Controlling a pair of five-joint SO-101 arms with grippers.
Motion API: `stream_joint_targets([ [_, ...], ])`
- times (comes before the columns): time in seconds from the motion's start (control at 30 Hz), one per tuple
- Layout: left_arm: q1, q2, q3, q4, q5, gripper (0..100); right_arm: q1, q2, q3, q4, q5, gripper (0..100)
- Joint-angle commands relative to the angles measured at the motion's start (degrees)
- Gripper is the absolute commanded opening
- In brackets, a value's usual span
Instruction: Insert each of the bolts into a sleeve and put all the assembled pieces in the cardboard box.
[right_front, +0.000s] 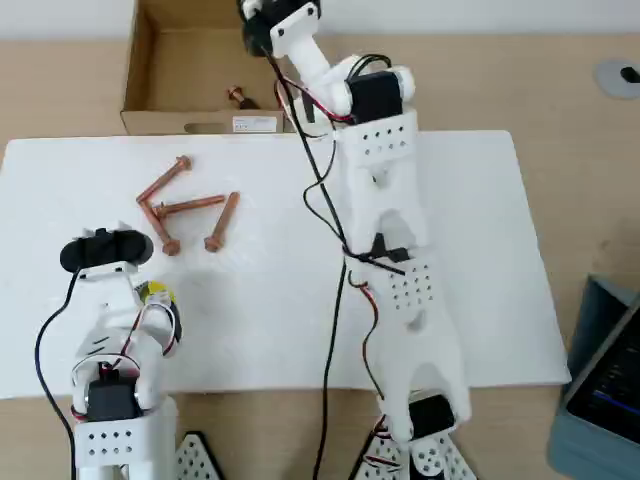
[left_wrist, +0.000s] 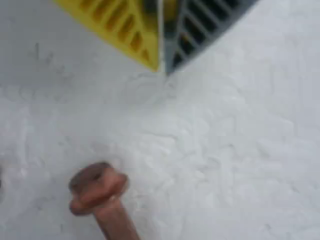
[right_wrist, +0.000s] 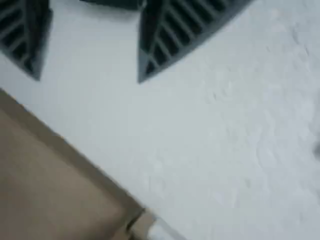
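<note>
– Beyond the mat (right_front: 470, 300), at the box (right_front: 145, 70), how's the right gripper (right_wrist: 89, 79)?
– Jaws spread apart, holding nothing.
– And the left gripper (left_wrist: 162, 69)?
– Jaws clenched tip to tip, empty, near a bolt (left_wrist: 97, 187) on the mat. One copper piece (right_front: 238, 97) lies in the box.

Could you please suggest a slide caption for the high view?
Four copper bolts lie on the white mat before the left claw; the right claw hangs at the cardboard box.
</note>
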Motion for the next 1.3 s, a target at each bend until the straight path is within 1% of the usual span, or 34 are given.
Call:
stream_joint_targets([
  [0.0,-0.4,-0.6,-0.7,0.0,-0.2,0,1.3,-8.7,7.3,1.3,1.8,14.7],
  [0.23,-0.4,-0.6,-0.7,0.0,-0.2,0,3.0,-24.8,31.2,1.2,1.9,14.8],
  [0.4,-0.4,-0.6,-0.7,0.0,-0.2,0,5.9,-31.2,43.5,1.2,2.0,14.8],
  [0.57,-0.4,-0.6,-0.7,0.0,-0.2,0,8.3,-31.9,51.4,0.7,4.9,14.9],
  [0.73,-0.4,-0.6,-0.7,0.0,-0.2,0,8.5,-31.8,57.5,-2.6,6.2,15.0],
  [0.83,-0.4,-0.6,-0.7,0.0,-0.2,0,8.6,-31.8,62.4,-6.0,6.9,15.6],
  [0.97,-0.4,-0.6,-0.7,0.0,-0.2,0,8.6,-31.8,68.4,-10.4,6.9,19.3],
  [1.27,-0.4,-0.6,-0.7,0.0,-0.2,0,8.6,-31.8,76.3,-17.4,7.7,19.3],
])
